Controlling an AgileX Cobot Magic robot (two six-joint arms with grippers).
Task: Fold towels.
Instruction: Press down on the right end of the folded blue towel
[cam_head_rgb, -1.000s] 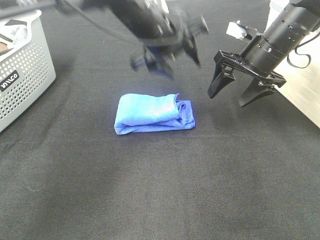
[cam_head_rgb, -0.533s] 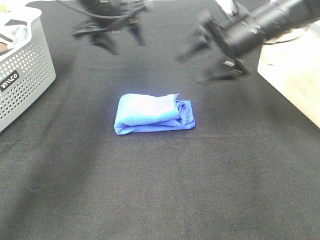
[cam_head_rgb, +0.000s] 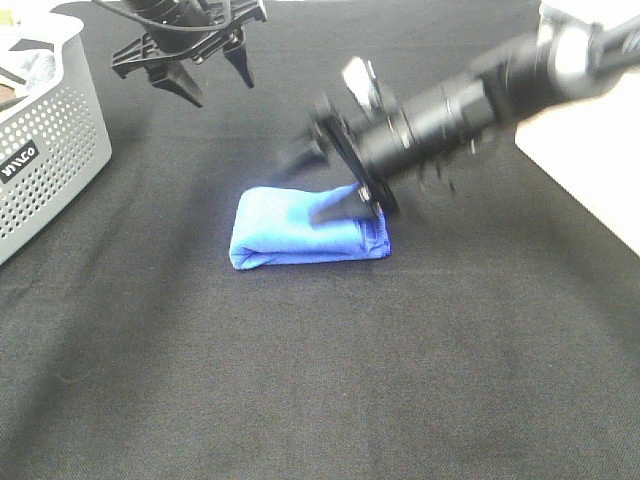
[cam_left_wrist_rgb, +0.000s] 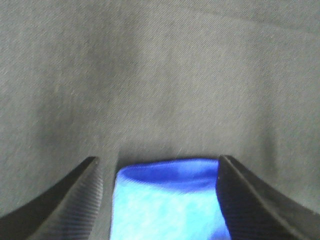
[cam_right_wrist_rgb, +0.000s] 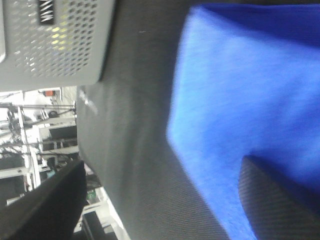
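Observation:
The blue towel (cam_head_rgb: 300, 238) lies folded into a small rectangle on the black cloth, near the middle of the exterior view. My right gripper (cam_head_rgb: 315, 183) is open and low over the towel's right part, blurred by motion; one finger (cam_head_rgb: 338, 208) reaches over the towel. In the right wrist view the towel (cam_right_wrist_rgb: 250, 100) fills only the right part. My left gripper (cam_head_rgb: 205, 75) is open and empty, raised at the back left. The left wrist view shows the towel (cam_left_wrist_rgb: 167, 200) between its fingers, far below.
A grey perforated basket (cam_head_rgb: 45, 130) stands at the left edge and also shows in the right wrist view (cam_right_wrist_rgb: 55, 40). A pale surface (cam_head_rgb: 590, 150) borders the black cloth on the right.
My right arm has swung left and down from the back right, over the towel. My left arm has pulled back from above the towel to the back left. The towel has not moved.

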